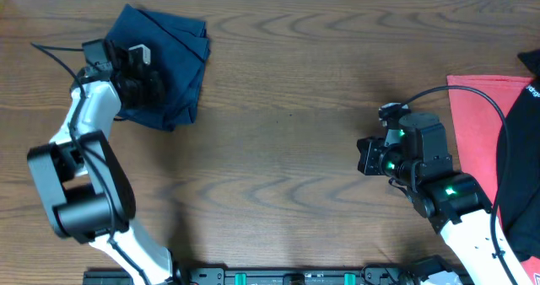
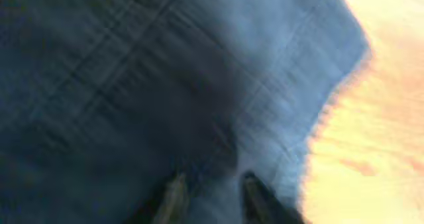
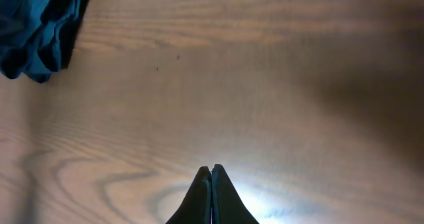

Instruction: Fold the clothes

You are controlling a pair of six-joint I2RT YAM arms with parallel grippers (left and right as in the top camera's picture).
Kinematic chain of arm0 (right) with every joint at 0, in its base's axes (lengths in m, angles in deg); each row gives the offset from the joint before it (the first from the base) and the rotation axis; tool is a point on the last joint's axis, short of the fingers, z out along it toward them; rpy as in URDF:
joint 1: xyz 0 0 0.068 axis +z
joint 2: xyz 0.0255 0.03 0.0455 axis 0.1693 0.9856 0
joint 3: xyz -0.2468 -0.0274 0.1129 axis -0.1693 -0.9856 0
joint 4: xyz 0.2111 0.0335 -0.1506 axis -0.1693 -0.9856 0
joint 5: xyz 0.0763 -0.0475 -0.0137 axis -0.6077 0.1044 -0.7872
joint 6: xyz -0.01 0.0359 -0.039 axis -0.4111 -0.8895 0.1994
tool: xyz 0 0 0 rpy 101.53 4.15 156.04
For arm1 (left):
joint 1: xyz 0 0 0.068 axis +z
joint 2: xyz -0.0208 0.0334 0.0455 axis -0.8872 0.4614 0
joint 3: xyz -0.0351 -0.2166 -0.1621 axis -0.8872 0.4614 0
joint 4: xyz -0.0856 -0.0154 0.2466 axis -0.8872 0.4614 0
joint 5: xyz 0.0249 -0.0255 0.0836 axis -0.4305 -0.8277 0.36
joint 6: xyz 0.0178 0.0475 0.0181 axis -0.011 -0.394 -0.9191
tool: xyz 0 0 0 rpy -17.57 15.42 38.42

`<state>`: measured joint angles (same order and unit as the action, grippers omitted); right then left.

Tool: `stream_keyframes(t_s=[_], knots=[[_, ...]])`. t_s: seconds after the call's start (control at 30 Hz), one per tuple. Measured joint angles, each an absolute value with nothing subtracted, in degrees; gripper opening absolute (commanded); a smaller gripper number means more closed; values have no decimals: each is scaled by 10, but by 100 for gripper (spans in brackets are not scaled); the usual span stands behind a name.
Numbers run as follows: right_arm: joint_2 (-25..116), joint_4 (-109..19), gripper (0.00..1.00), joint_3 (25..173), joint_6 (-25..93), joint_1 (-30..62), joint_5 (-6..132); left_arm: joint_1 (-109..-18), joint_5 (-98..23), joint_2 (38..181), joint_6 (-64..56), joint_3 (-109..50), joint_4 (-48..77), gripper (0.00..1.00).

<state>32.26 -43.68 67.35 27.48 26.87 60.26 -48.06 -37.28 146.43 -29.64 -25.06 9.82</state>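
I see the clothes [image 1: 173, 57] as one dark navy denim bundle lying rumpled at the far left corner of the wooden surface [image 1: 295, 91], with no button or label showing from above. My left arm [image 1: 84, 125] reaches up along the left edge, and its wrist sits over the near left part of the bundle. In the left wrist view, which is badly smeared, blue denim [image 2: 165, 71] fills nearly everything, with a strip of bright surface at the right edge. The left fingers [image 2: 173, 199] show at the bottom as two dark tips with a narrow gap and denim behind it. I cannot tell whether they are pinching a fold or only resting above the cloth. My right arm [image 1: 439, 184] is on the right side, well apart from the denim, with its wrist pointing left across bare wood. The right fingers [image 3: 203, 197] are pressed tightly together with nothing between them, hanging over a glare patch on the surface. The same wrist view catches a crumpled edge of the denim [image 3: 36, 32] in its upper left corner, far from the tips. At the right edge of the overhead view, a red cloth [image 1: 477, 116] lies flat beside a black garment [image 1: 523, 158] that overlaps it
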Motion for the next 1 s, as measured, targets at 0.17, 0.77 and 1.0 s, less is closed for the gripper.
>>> stream_keyframes(t_s=[0.17,0.77,1.0], knots=[[323,-391,1,674,311,269,616,-522,-366,1357,-324,-312,254,67],[249,-453,99,776,381,269,602,-631,-196,973,-302,-369,562,98],[206,-455,99,776,383,269,594,-631,-185,966,-296,-369,563,98]])
